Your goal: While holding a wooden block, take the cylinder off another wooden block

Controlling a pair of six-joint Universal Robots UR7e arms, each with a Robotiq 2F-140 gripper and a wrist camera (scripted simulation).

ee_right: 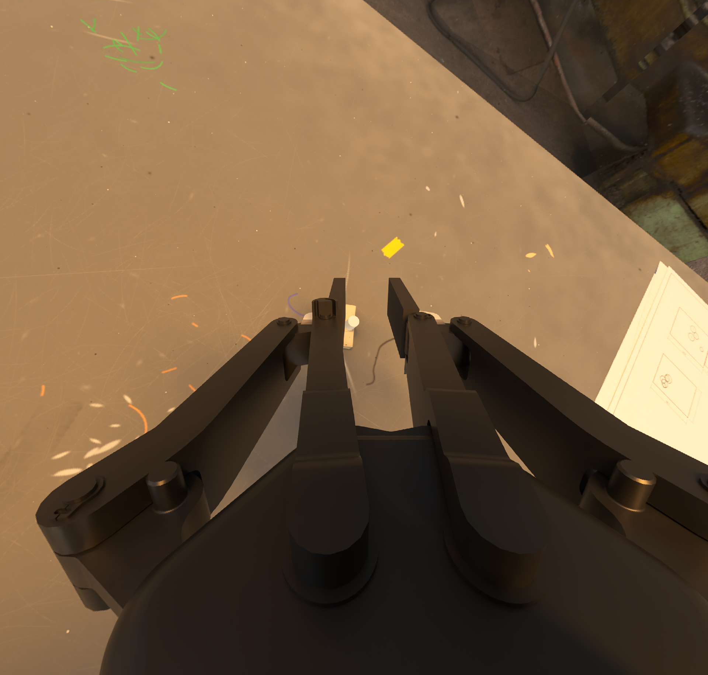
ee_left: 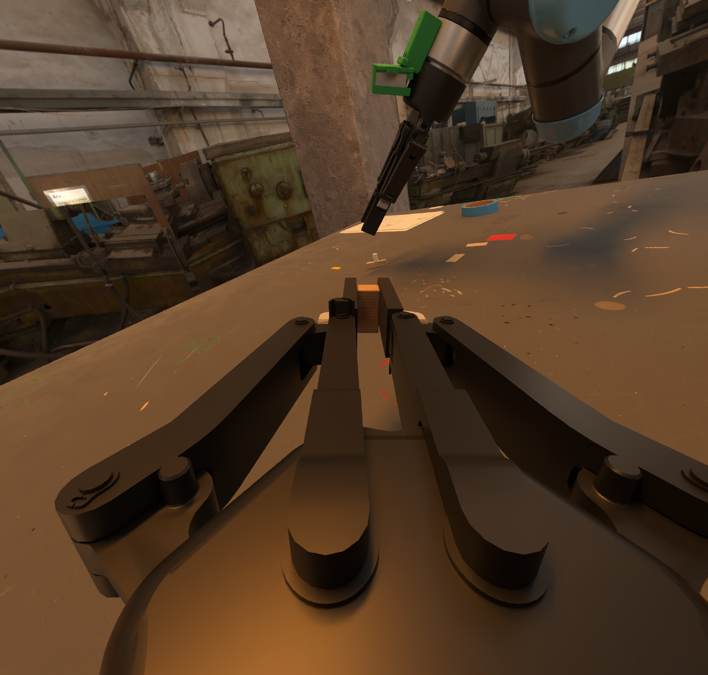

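Left arm low with a block, right arm poised over the cylinder.

The left gripper [ee_left: 367, 292] reaches almost level above the surface [ee_left: 574, 350], fingers closed on a wooden block [ee_left: 367, 304]. Beyond that block, the cylinder [ee_left: 375, 256] stands upright on a flat block [ee_left: 377, 262]. The right gripper [ee_right: 366, 292] angles steeply down above the cylinder [ee_right: 351, 322], fingers [ee_right: 398, 300] parted and empty.

Tan block [ee_left: 367, 306] clamped; cylinder [ee_right: 351, 322] upright (white) on block [ee_right: 349, 335].
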